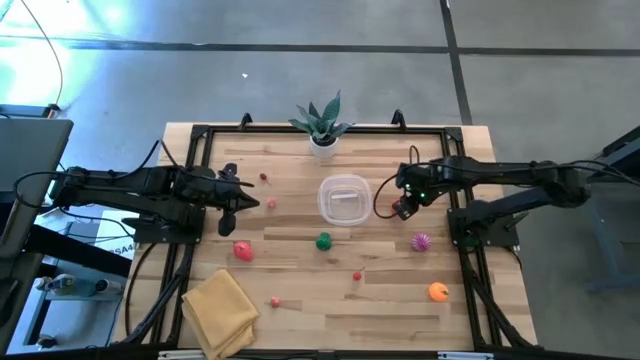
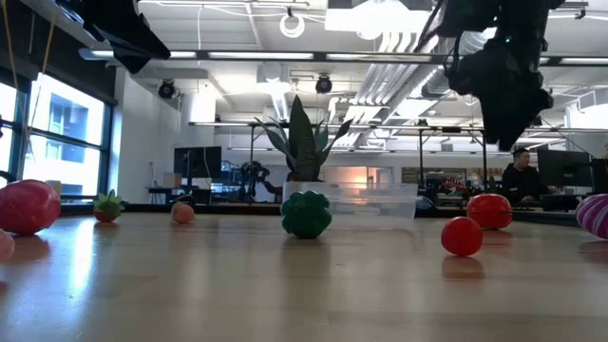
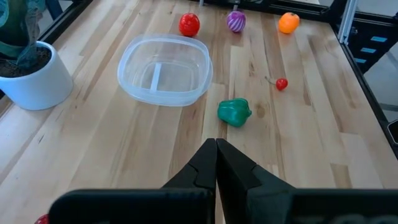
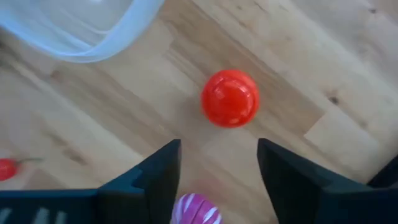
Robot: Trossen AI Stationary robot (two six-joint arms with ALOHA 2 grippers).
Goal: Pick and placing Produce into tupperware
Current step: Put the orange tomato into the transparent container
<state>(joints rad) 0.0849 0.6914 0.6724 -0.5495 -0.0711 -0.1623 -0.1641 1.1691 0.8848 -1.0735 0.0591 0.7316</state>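
The right gripper [image 4: 217, 180] is held open above the red tomato [image 4: 230, 98], beside the tupperware [image 4: 81, 28]; it should be centred before descent. The left gripper [image 3: 216, 163] is kept closed, empty.

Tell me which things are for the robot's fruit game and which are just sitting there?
For the game: tupperware, red tomato, green pepper, purple striped onion, orange fruit.
Just sitting there: potted plant, yellow cloth.
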